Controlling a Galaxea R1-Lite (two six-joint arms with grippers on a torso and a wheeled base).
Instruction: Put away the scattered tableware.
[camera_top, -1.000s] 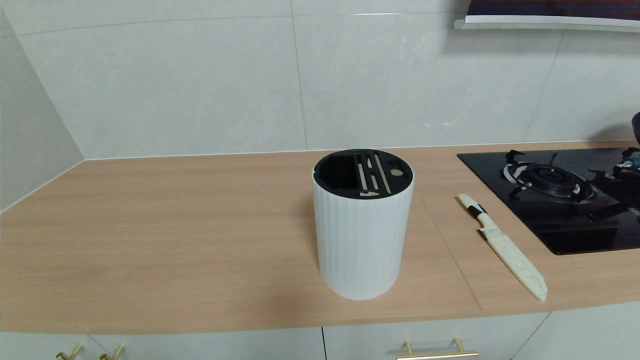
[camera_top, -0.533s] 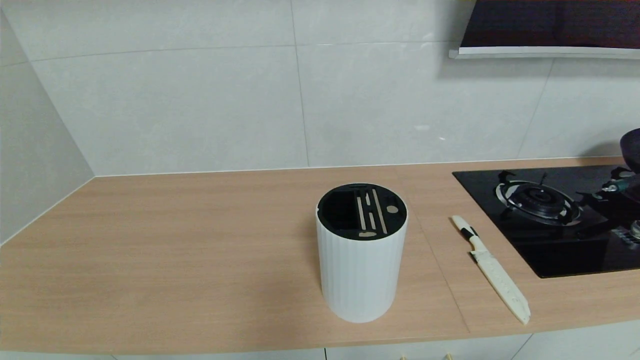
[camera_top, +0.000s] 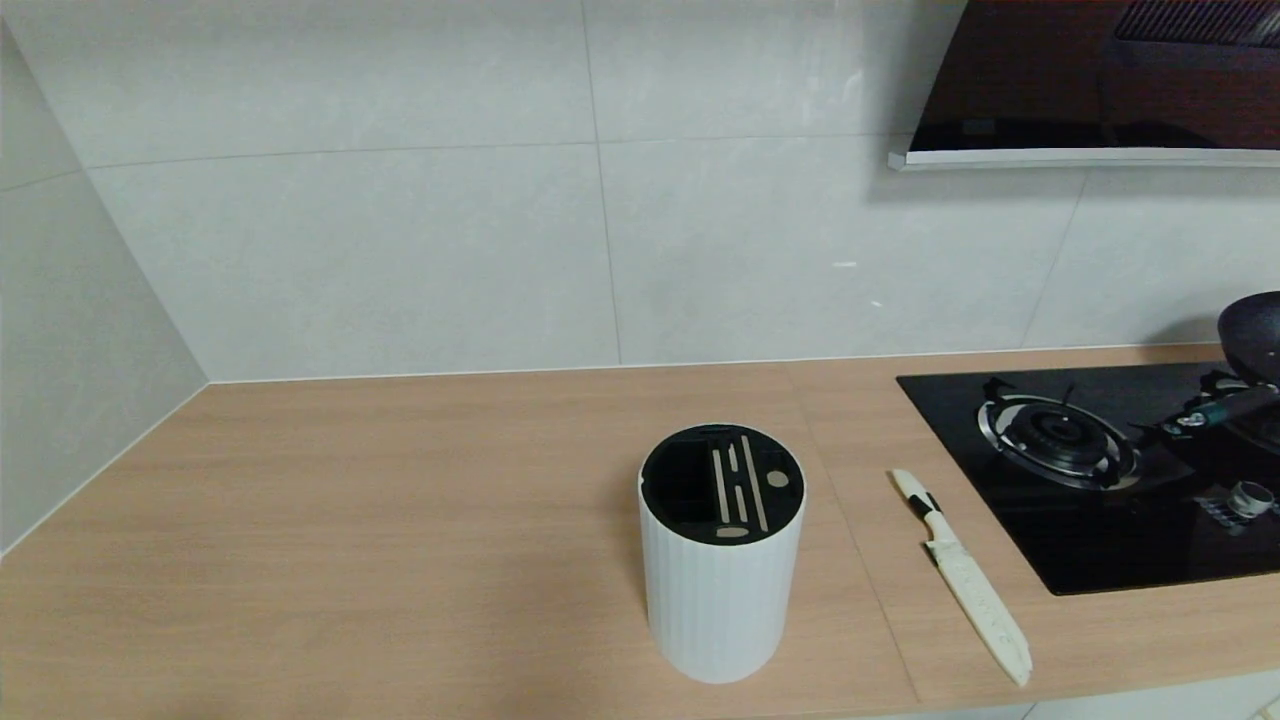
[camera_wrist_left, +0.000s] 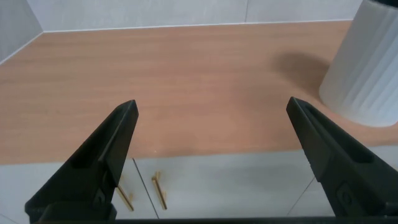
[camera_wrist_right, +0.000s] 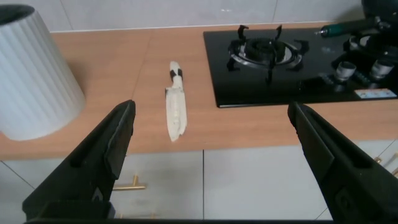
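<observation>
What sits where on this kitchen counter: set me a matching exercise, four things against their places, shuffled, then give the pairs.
Things
1. knife holder
2. knife
3. gas hob
4. range hood

Places
A. set into the counter, at the robot's right
B. standing upright on the counter
C. mounted on the wall, high up
D. lying flat on the counter, between knife holder and gas hob

Pairs: 1-B, 2-D, 3-A, 4-C
</observation>
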